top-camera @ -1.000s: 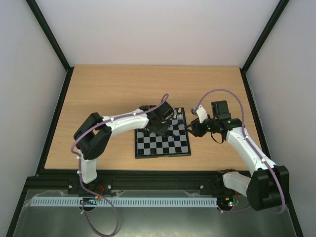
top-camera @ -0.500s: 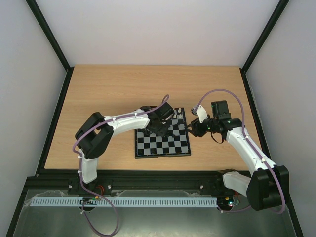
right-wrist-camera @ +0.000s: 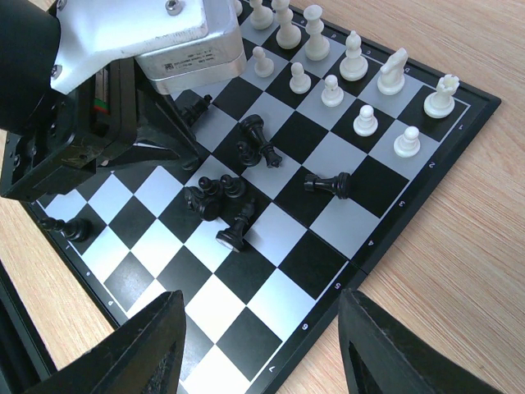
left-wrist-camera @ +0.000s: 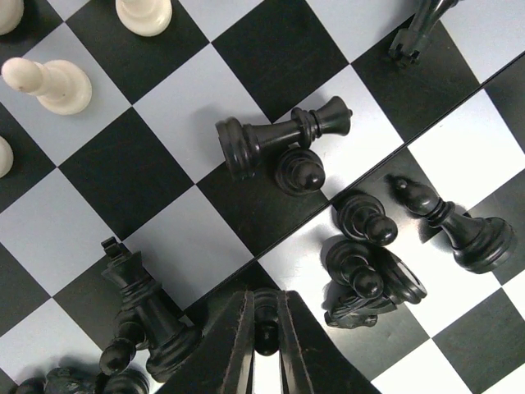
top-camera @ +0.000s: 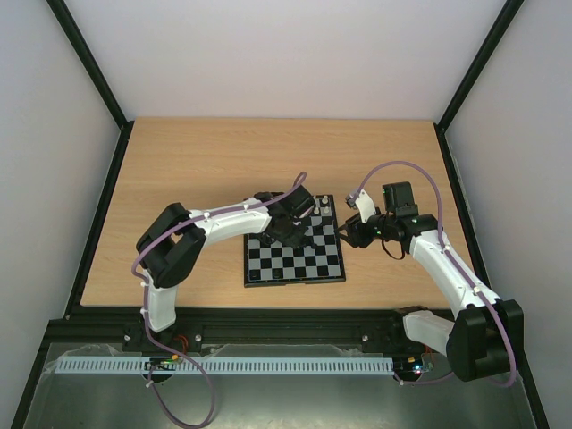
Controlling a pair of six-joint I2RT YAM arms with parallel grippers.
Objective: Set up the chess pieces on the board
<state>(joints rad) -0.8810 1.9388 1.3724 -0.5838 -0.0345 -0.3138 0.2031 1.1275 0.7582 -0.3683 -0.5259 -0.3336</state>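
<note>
The board (top-camera: 295, 266) lies in the middle of the table. My left gripper (top-camera: 288, 225) hovers over its far half. In the left wrist view that gripper (left-wrist-camera: 264, 349) is shut on a small black pawn (left-wrist-camera: 266, 327). Around it black chess pieces lie toppled: a tall one (left-wrist-camera: 279, 138), a bishop (left-wrist-camera: 451, 223) and a heap (left-wrist-camera: 369, 279). White pieces (right-wrist-camera: 361, 90) stand in two rows at the board's far edge. My right gripper (right-wrist-camera: 262, 349) is open over the board's (right-wrist-camera: 303, 263) right edge, with nothing between its fingers.
A black piece (right-wrist-camera: 70, 227) stands alone at the board's left rim in the right wrist view. Another black piece (right-wrist-camera: 330, 185) lies on its side near the white rows. The left arm's wrist housing (right-wrist-camera: 123, 74) fills the upper left there. Bare wood (top-camera: 197, 170) surrounds the board.
The left gripper's jaws have closed onto the black pawn. Neither arm has visibly shifted.
</note>
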